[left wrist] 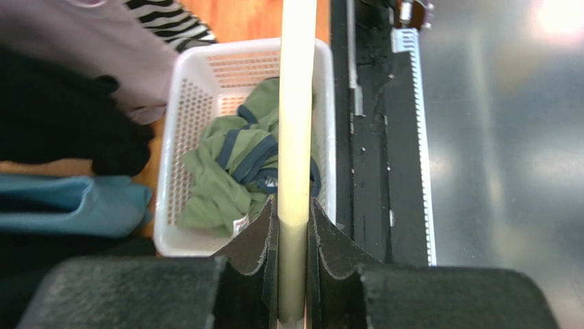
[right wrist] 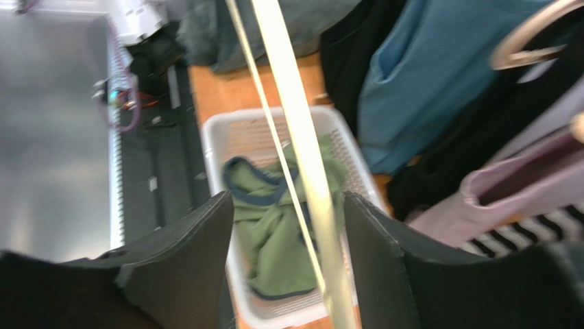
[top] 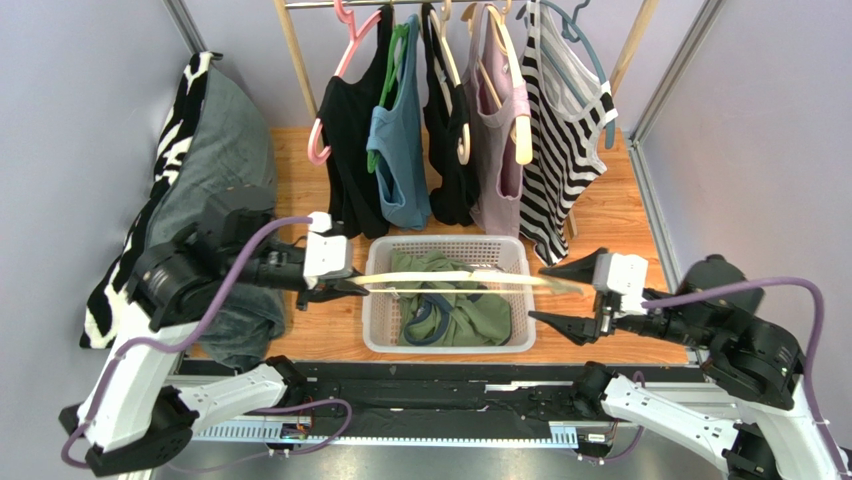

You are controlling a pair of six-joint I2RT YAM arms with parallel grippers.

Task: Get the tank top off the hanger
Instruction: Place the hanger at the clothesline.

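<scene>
Left gripper (top: 348,288) (left wrist: 293,207): jaws drawn narrow, clamped on one end of the cream hanger (top: 450,278) (left wrist: 296,103), the black pads (left wrist: 264,236) pressed flat against both sides of the bar. Right gripper (top: 553,292) (right wrist: 288,200): jaws spread wide, holding nothing; the hanger's other end (right wrist: 301,151) passes through the gap between its dark, wedge-shaped fingers (right wrist: 195,253), nearer the right-hand one, though the blurred wrist view does not settle whether it touches. Cream hanger: smooth, pale, slim bar with a thinner strand alongside it, lying roughly level and spanning across above the basket (top: 375,325) (left wrist: 186,103) (right wrist: 218,130) from one gripper to the other; bare of clothing. Tank top (top: 460,312) (left wrist: 219,188) (right wrist: 269,240): olive-green soft knit with navy binding at the openings, off the hanger, crumpled in a heap inside the basket. Basket: white plastic, rectangular, rounded rim, perforated walls, standing on the wooden table (top: 625,235) between the two arms. Behind it, on the rail: black top (top: 350,150) on a pink hanger (top: 322,135), blue top (top: 400,165), lilac top (top: 495,165), black-and-white striped top (top: 562,150), all draping loosely
</scene>
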